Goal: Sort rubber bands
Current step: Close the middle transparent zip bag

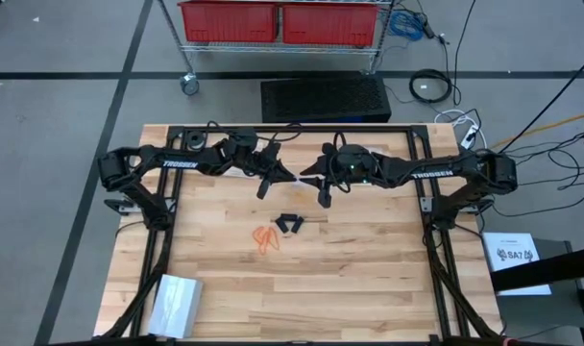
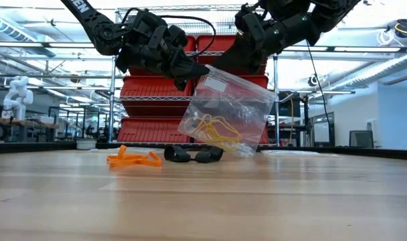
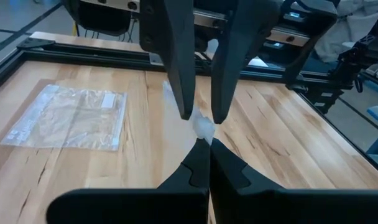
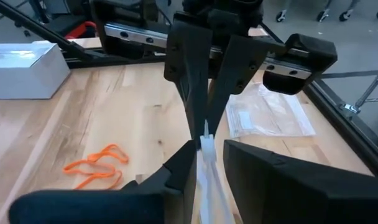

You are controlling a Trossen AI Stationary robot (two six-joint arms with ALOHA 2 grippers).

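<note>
A clear plastic bag (image 2: 225, 110) with pale yellow rubber bands (image 2: 217, 127) inside hangs tilted above the table's far middle. My left gripper (image 3: 207, 144) and my right gripper (image 4: 209, 155) meet tip to tip at its upper corner, only the left shut on it. On the wood below lie a cluster of orange rubber bands (image 1: 265, 237) and, just right of them, black rubber bands (image 1: 290, 224). My left gripper pinches the bag's upper corner (image 3: 204, 128) between its two fingertips, coming nearly level from the table's left. The bag hangs below, clear of the table, its top edge slanting down to the right. My right gripper has the bag's upper edge (image 4: 207, 146) between its two fingers, which stand slightly apart. It comes from the table's right, slanting a little down, facing the left gripper. The plastic runs down between the fingers.
Flat clear bags lie on the wood, one in the left wrist view (image 3: 68, 115) and one in the right wrist view (image 4: 270, 115). A white box (image 1: 177, 303) sits at the near left corner. The black frame rail (image 1: 292, 130) runs along the far edge; red bins (image 1: 282, 21) stand beyond.
</note>
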